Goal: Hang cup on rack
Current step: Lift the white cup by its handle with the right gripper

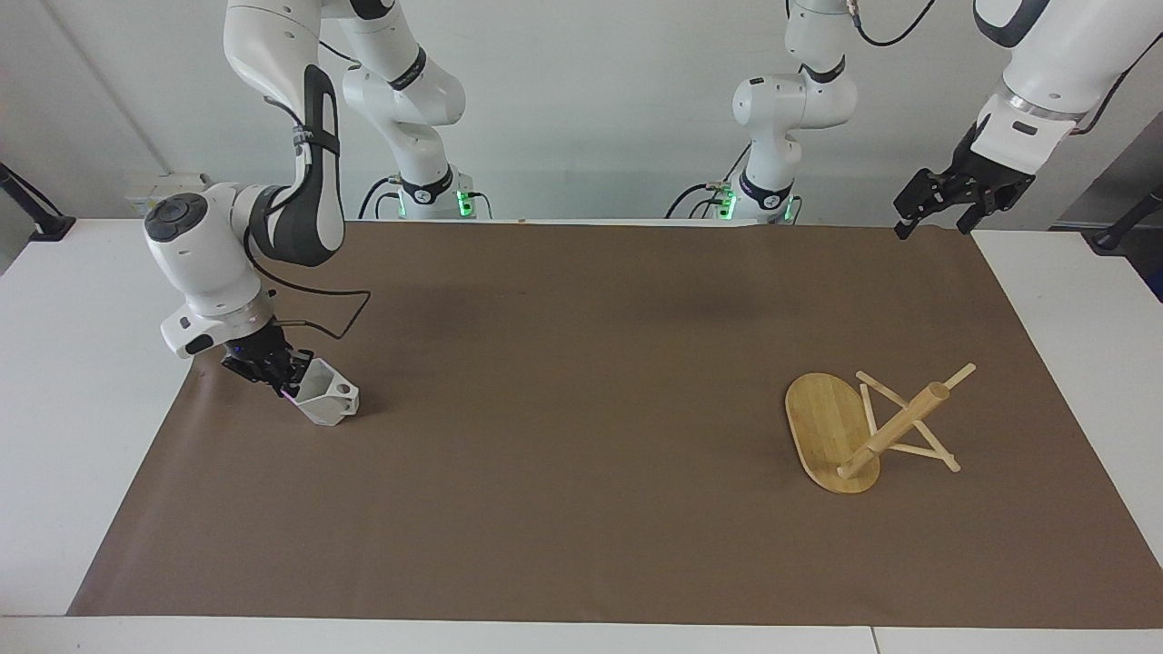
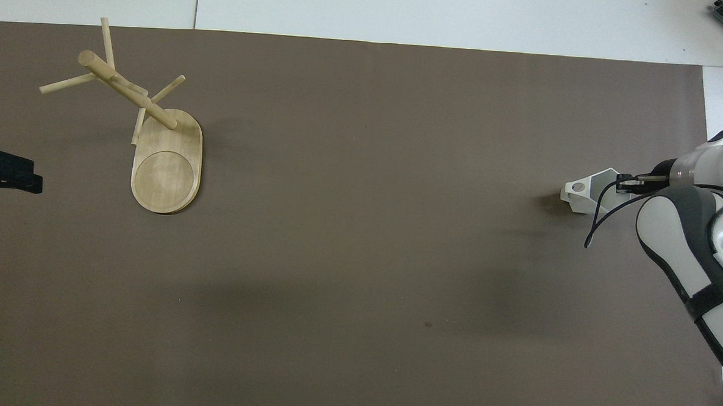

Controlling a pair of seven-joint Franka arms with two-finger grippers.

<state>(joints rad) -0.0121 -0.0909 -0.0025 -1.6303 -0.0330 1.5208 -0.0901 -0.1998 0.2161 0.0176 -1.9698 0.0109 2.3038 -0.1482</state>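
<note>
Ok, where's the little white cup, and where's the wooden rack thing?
cup (image 1: 329,401), facing view, on its white faceted side wall, just below the rim.
rack (image 1: 822,427), facing view, on the bare flat oval base.
rack (image 2: 166,173), overhead view, on the round ring marked in its base.

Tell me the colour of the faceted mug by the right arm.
Matte white faceted mug, seen best in the facing view.

brown mat (image 1: 581,436), white table (image 1: 73,381)
</note>
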